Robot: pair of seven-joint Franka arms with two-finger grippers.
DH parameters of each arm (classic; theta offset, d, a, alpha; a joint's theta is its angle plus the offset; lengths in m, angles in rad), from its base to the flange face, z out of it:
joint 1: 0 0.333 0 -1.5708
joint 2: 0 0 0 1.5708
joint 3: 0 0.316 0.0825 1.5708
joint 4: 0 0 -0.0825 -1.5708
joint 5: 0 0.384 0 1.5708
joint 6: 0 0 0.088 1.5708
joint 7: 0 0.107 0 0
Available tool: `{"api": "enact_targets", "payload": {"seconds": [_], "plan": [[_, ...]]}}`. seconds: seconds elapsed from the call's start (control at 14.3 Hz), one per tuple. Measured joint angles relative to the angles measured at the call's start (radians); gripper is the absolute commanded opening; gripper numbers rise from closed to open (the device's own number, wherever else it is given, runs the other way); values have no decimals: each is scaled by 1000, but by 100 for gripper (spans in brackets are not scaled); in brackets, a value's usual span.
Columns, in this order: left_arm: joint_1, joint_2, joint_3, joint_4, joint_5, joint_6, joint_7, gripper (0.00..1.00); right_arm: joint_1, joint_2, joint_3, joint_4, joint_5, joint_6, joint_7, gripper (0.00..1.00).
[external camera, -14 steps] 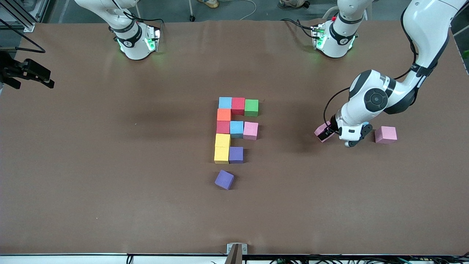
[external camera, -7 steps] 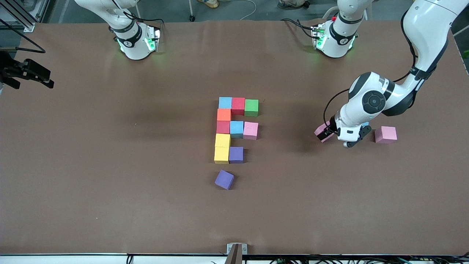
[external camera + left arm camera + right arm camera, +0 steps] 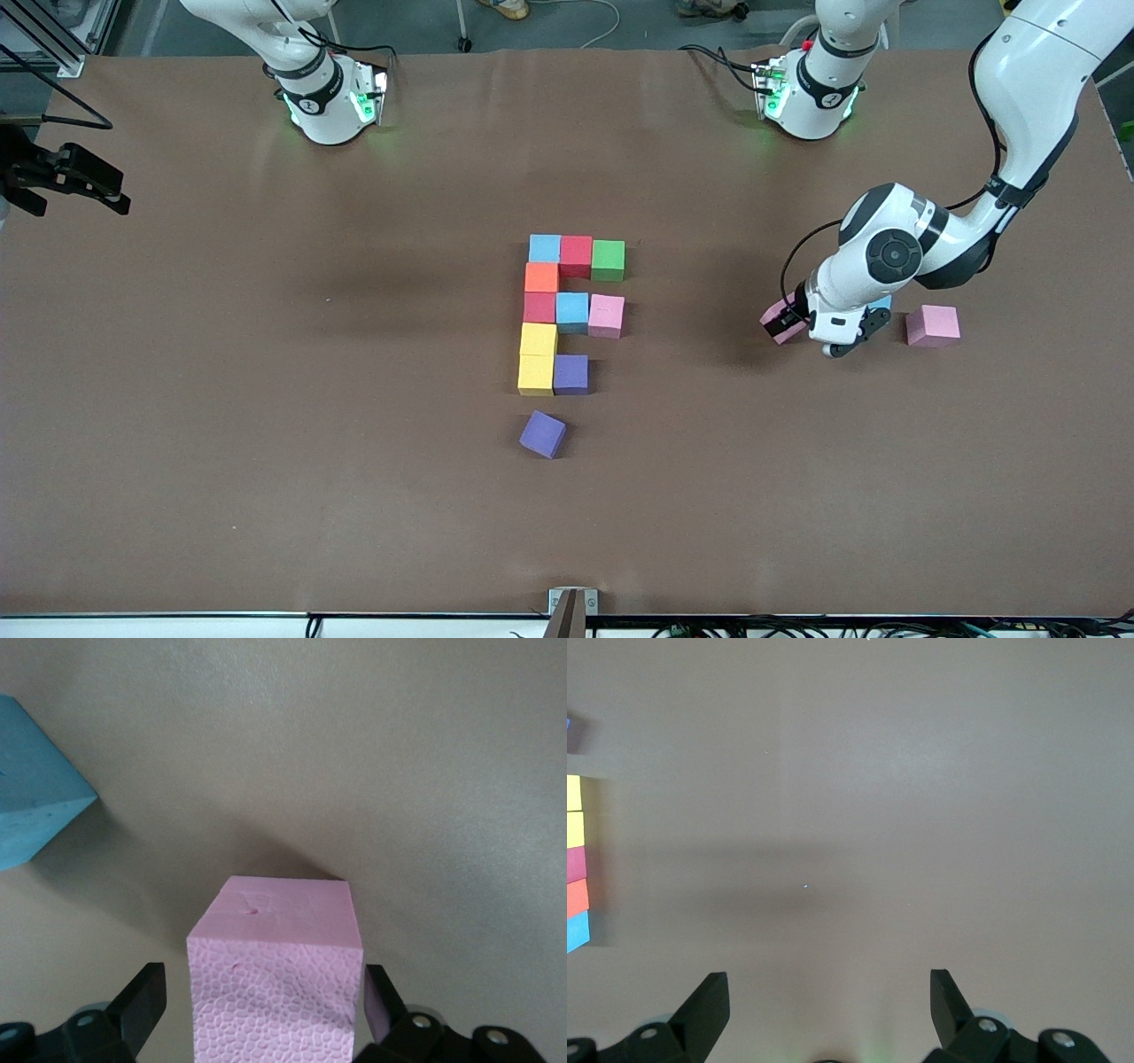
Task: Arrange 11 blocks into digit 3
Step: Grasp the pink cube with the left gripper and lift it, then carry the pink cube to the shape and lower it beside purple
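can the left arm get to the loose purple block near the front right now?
Probably not yet: the left gripper is just closing on a pink block. The path looks free, though; the purple block sits apart from the digit 3 with bare table around it.

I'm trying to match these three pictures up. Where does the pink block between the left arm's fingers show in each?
Front view: the pink block is at the left gripper, toward the left arm's end of the table.
Left wrist view: the same block is in the middle, between two dark fingers.
Right wrist view: not in it.
Shared landmark: the light blue block beside it.
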Motion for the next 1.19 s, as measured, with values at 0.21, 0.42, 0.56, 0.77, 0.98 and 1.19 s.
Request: {"api": "enact_targets", "payload": {"seconds": [0.21,0.42,0.56,0.77,0.98,1.19], "plan": [[-5,6,0,26,1,-11,-5,26,0,0,-1,0,19,0,0,100],[-63,23,-1,140,1,-83,-70,17,-1,0,-4,0,26,0,0,100],[-133,55,-1,261,1,-148,-141,17,-1,0,-4,0,27,-1,0,100],[-252,142,20,480,1,-248,-233,17,-1,0,-5,0,27,-3,0,100],[-464,199,167,647,-29,-270,-313,17,-1,0,-4,0,28,-4,0,100],[-706,223,354,762,-164,-271,-378,16,0,0,-3,0,28,-3,0,100]]}}
